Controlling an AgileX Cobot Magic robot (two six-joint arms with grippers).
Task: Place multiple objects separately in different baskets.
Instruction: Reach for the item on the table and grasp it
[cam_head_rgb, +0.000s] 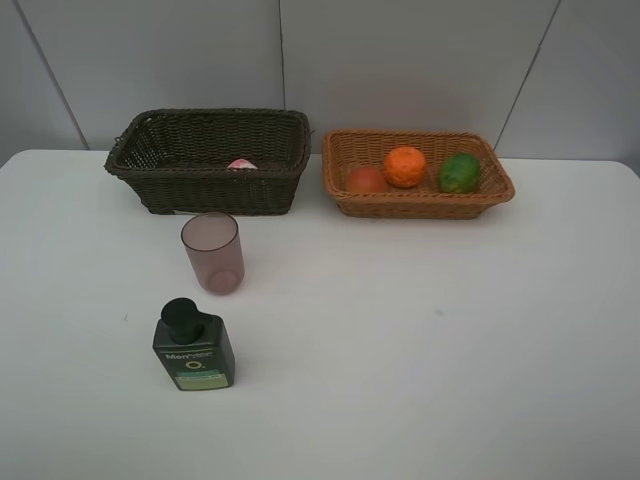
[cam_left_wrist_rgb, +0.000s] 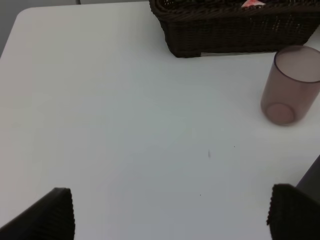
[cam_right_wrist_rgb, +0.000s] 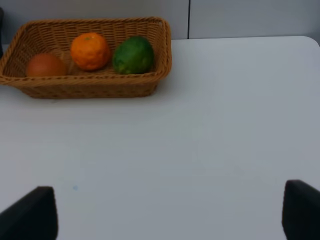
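White table (cam_head_rgb: 450, 350) against a grey panelled wall.

Upper left of the exterior high frame: dark brown basket (cam_head_rgb: 210, 160), the deeper one, holding a pink white-capped bottle (cam_head_rgb: 242, 164), only partly visible over the rim.

Upper right: light orange-tan basket (cam_head_rgb: 418, 205), shallower, just beside the dark one. Three fruits in a row inside: red-orange round fruit (cam_head_rgb: 366, 180) at left, orange (cam_head_rgb: 405, 167) in the middle, green fruit (cam_head_rgb: 459, 173) at right.

Left of centre, on the bare table near the dark basket's front wall: translucent purple-pink cup (cam_head_rgb: 212, 253), upright, mouth up.

Lower left, apart from the cup: dark green bottle (cam_head_rgb: 193, 348), label toward the camera.

Left tool (cam_left_wrist_rgb: 172, 212): spread wide, empty, over bare table, with cup and dark basket ahead.

Right tool (cam_right_wrist_rgb: 167, 210): spread wide, empty, over bare table, with the light basket ahead.
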